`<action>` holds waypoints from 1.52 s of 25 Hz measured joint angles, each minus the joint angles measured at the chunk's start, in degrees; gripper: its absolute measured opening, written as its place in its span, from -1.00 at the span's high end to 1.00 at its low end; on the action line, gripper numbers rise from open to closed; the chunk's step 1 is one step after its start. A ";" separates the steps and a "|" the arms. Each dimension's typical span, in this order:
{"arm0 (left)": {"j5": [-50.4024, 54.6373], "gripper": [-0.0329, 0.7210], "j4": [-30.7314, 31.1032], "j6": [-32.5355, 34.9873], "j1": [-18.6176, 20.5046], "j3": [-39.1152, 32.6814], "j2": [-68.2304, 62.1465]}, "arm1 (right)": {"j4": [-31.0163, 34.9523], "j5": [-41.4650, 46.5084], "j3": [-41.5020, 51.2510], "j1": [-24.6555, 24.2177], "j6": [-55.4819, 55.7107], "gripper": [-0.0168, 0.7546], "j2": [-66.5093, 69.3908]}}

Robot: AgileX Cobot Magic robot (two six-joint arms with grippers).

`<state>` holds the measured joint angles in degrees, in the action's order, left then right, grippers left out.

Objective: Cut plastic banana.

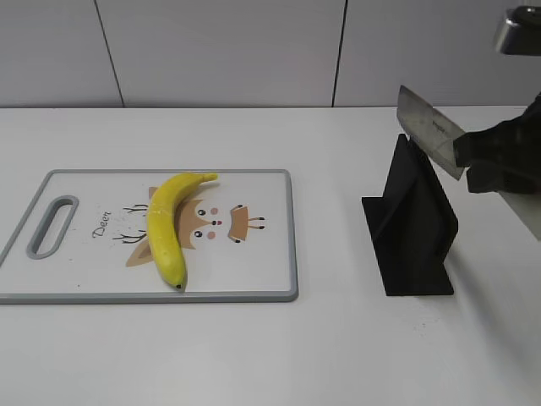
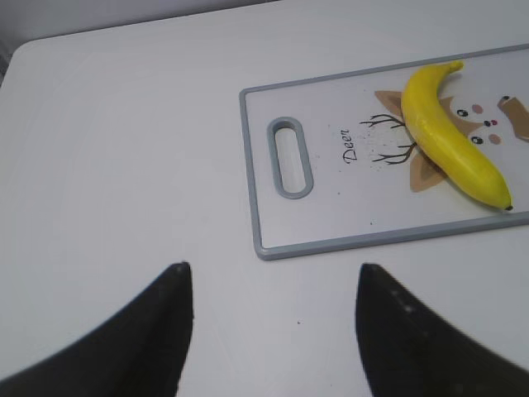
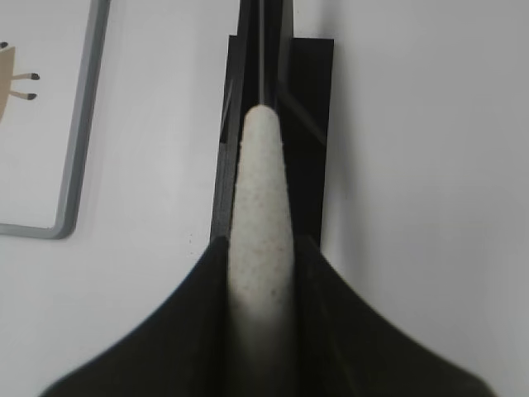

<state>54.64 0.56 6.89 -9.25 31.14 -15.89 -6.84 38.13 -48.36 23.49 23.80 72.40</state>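
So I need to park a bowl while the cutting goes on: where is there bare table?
Bare table lies between the cutting board and the black knife stand, along the front edge, and left of the board near the open left gripper. Crowded: the banana on the board, and the stand, where the right gripper holds the knife.

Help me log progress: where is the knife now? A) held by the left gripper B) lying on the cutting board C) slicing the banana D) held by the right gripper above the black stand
D: the right gripper grips the knife handle above the black stand.
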 joint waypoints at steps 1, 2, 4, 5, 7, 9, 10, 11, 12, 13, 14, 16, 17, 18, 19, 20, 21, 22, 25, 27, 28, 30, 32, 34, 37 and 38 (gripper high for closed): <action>0.89 -0.65 -0.05 -0.06 0.00 -0.32 1.88 | 0.00 -0.27 0.00 0.00 0.06 0.49 0.71; 1.80 -0.65 -0.05 -0.06 0.00 -0.45 3.94 | 0.00 -0.51 0.06 0.00 0.16 0.49 1.47; 3.80 -0.65 -0.56 -0.06 0.00 -0.70 7.71 | -0.13 -1.46 0.10 0.00 0.30 0.49 2.59; 4.81 -0.65 -0.56 -0.06 0.00 -0.93 9.07 | -0.13 -1.73 0.10 0.00 0.34 0.49 3.08; 5.95 -0.65 -1.71 -0.11 0.00 -1.32 12.14 | -0.25 -2.19 0.10 0.00 0.41 0.49 4.00; 5.78 -0.64 -3.33 -0.16 0.00 -1.78 14.23 | -0.25 -2.51 0.10 0.00 0.47 0.49 5.09; 5.78 -0.63 -4.26 -0.22 0.00 -1.90 14.56 | -0.25 -2.85 0.10 0.00 0.61 0.49 5.72; 5.72 -0.63 -4.92 -0.22 0.00 -1.95 14.56 | -0.19 -3.19 0.10 0.00 0.67 0.49 6.33; 5.72 -0.63 -5.29 -0.22 0.00 -1.95 14.56 | -0.19 -3.49 0.10 0.00 0.79 0.49 6.99; 5.65 -0.63 -5.53 -0.22 0.00 -1.95 14.56 | -0.15 -3.69 0.10 0.00 0.78 0.49 7.68; 5.64 -0.62 -5.66 -0.22 0.00 -1.95 14.56 | -0.15 -3.81 0.10 0.00 0.84 0.49 8.24; 5.59 -0.62 -5.71 -0.22 0.00 -1.95 14.56 | 0.12 -4.12 0.10 0.00 0.84 0.49 9.39; 5.59 -0.62 -5.76 -0.22 0.00 -1.95 14.56 | 0.54 -4.28 0.10 0.00 0.84 0.49 9.80; 5.53 -0.62 -5.78 -0.22 0.00 -1.95 14.56 | 0.92 -4.35 0.10 0.00 0.84 0.49 10.12; 5.53 -0.62 -5.84 -0.22 0.00 -1.95 14.56 | 1.18 -4.40 0.10 0.00 0.84 0.49 10.41; 5.53 -0.62 -5.89 -0.22 0.00 -1.97 14.56 | 1.40 -4.74 0.10 -0.06 0.84 0.49 10.56; 5.53 -0.62 -5.89 -0.22 0.00 -2.02 14.56 | 1.47 -4.79 0.10 -0.11 0.84 0.49 10.56; 5.53 -0.62 -5.89 -0.22 0.00 -2.02 14.56 | 1.53 -4.93 0.10 -0.11 0.90 0.49 10.56; 5.47 -0.62 -5.94 -0.22 0.00 -2.02 14.56 | 1.60 -5.11 0.10 -0.11 0.90 0.49 10.59; 5.47 -0.62 -5.94 -0.22 0.00 -2.02 14.56 | 1.82 -5.43 0.10 -0.11 0.89 0.33 10.66; 5.47 -0.62 -5.94 -0.22 0.00 -2.02 14.56 | 2.00 -5.69 0.10 -0.11 0.89 0.19 10.74; 5.43 -0.62 -5.94 -0.22 0.00 -2.02 14.56 | 2.17 -5.73 0.10 -0.11 0.89 -0.18 10.74; 5.43 -0.62 -5.94 -0.22 0.00 -2.02 14.56 | 2.17 -5.73 0.10 -0.11 0.89 -0.44 10.74; 5.41 -0.62 -5.94 -0.27 0.00 -2.02 14.56 | 2.17 -5.60 0.10 -0.11 0.80 -0.58 10.74; 5.41 -0.62 -5.94 -0.27 0.00 -2.02 14.56 | 2.31 -3.34 0.05 -0.11 -0.83 -0.61 8.44; 5.41 -0.62 -5.94 -0.27 0.00 -2.02 14.56 | 2.67 -1.75 0.00 -0.11 -2.07 -0.61 6.67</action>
<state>60.05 -5.39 6.61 -9.25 29.12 -1.34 -4.17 36.37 -48.37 23.38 21.73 79.07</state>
